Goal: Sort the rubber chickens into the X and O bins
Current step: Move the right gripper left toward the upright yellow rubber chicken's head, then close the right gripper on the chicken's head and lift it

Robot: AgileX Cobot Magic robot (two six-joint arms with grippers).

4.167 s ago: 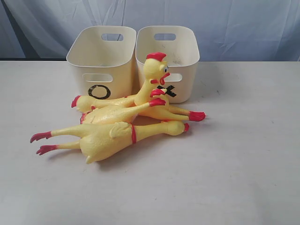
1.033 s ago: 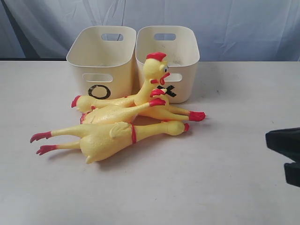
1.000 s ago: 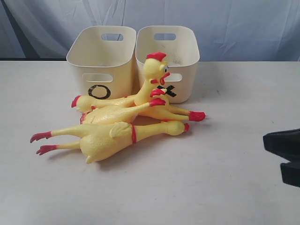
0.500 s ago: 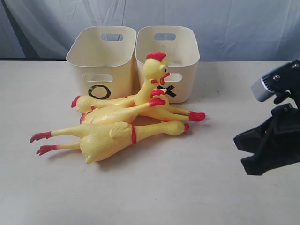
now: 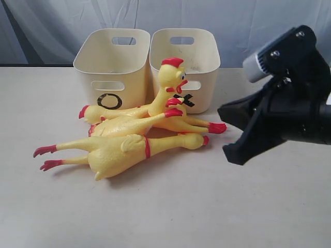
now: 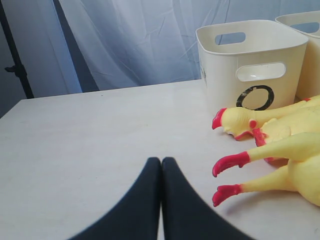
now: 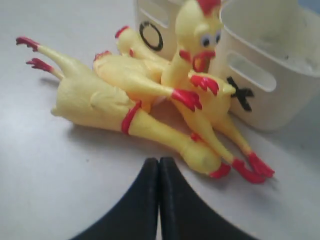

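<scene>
Exterior: four rubber chickens lie piled on the table, against the O bin and X bin. The right gripper hangs just right of the pile, clear of it.

Left wrist: the only view of the left gripper. Fingers pressed together, empty. Red chicken feet lie near.

Right wrist: right gripper fingers pressed together, nothing held. The pile is just ahead.
</scene>
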